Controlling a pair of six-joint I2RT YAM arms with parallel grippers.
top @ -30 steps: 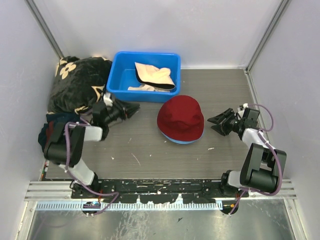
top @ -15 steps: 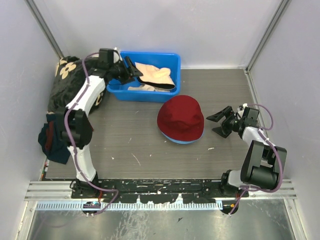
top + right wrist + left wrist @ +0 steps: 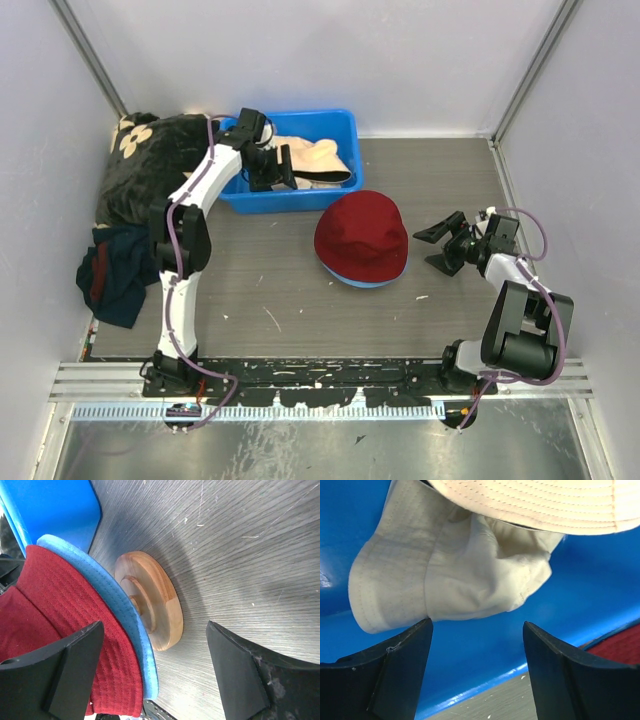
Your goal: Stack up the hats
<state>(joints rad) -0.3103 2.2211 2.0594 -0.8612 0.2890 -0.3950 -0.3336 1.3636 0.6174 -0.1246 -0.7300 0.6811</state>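
A dark red hat [image 3: 360, 235] sits on top of a light blue hat, whose brim [image 3: 358, 283] shows under it, at the table's middle. In the right wrist view both hats [image 3: 60, 620] rest on a round wooden stand [image 3: 152, 600]. Two cream-beige hats [image 3: 315, 160] lie in the blue bin [image 3: 340, 125]. My left gripper [image 3: 275, 168] is open inside the bin, and its jaws [image 3: 476, 625] stand just short of the paler cream hat [image 3: 445, 575]. The other cream hat's brim [image 3: 535, 505] lies above it. My right gripper [image 3: 445, 245] is open and empty, right of the stacked hats [image 3: 154, 625].
A black blanket with cream flowers [image 3: 155, 165] is heaped at the back left. A navy cloth with red trim [image 3: 110, 270] lies in front of it. Grey walls close in the table on three sides.
My left arm rose from the table near the blanket, reached over the bin's left rim, and has come down inside the bin by the cream hats. The right arm has barely moved.
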